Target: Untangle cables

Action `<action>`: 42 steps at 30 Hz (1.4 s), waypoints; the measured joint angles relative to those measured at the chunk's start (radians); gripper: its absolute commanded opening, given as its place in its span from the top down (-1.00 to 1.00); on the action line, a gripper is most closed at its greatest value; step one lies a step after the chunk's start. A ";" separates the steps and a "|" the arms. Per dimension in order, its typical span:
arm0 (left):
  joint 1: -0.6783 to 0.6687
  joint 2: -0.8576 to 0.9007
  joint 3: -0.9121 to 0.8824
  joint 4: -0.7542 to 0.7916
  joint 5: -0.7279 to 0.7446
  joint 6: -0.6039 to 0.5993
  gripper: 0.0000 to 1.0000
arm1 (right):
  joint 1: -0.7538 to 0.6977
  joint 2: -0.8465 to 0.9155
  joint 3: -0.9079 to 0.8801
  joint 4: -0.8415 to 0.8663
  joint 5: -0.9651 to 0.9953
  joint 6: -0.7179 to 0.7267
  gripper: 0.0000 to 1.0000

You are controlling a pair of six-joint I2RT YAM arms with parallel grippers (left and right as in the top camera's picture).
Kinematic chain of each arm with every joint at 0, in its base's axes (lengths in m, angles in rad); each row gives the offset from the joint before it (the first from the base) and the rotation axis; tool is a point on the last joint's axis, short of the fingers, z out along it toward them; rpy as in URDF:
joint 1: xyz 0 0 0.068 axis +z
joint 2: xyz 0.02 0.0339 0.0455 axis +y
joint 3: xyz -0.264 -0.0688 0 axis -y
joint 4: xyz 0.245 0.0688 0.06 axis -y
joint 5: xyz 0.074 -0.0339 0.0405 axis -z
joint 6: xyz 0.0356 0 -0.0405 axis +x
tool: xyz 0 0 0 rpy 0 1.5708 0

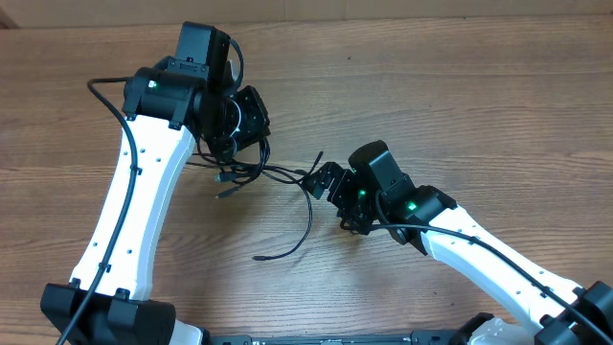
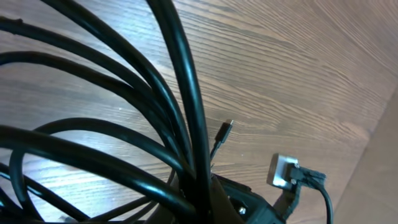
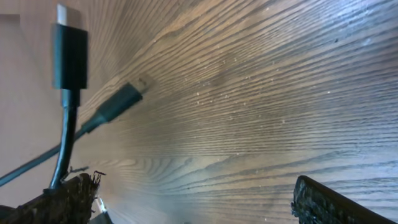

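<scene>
The cables [image 1: 241, 172] hang as a bunch of thin black cords above the table's middle, and one strand [image 1: 305, 225] trails toward the front. My left gripper [image 1: 230, 149] holds up the bunch. In the left wrist view several cords [image 2: 186, 106] run up out of its jaws [image 2: 199, 199], which are shut on them. A small plug [image 2: 224, 130] and a silver-tipped plug [image 2: 283, 171] lie beyond. My right gripper [image 1: 321, 180] is open and empty just right of the bunch. In its view [image 3: 193, 193], two plugs [image 3: 68, 56] [image 3: 121, 99] hang at the upper left.
The table is bare brown wood [image 1: 460, 86]. A thicker black wire [image 1: 110, 96] runs along the left arm. The white right arm [image 1: 488, 264] reaches in from the front right.
</scene>
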 measured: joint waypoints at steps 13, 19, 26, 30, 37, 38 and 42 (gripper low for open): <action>0.000 0.000 0.000 -0.097 -0.134 -0.330 0.91 | 0.000 0.000 0.000 -0.050 -0.079 -0.018 -0.93; 0.000 0.000 0.000 -0.109 -0.156 -0.472 0.88 | 0.000 0.000 0.000 0.045 -0.147 -0.028 -0.74; 0.000 0.000 0.000 -0.084 -0.252 -0.448 0.87 | 0.000 0.001 -0.002 0.311 -0.339 -0.171 -0.66; 0.000 0.000 -0.005 -0.066 -0.288 -0.484 0.81 | 0.000 0.001 -0.002 0.352 -0.454 -0.252 -0.50; 0.000 0.000 -0.072 -0.059 -0.246 -0.703 0.69 | 0.000 0.001 -0.002 0.352 -0.505 -0.280 0.03; 0.000 0.000 -0.076 -0.056 -0.226 -0.717 0.71 | 0.000 0.001 -0.002 0.338 -0.496 -0.290 0.25; 0.000 0.000 -0.077 -0.025 -0.129 -0.732 0.75 | 0.000 0.001 -0.002 0.233 -0.411 -0.286 0.39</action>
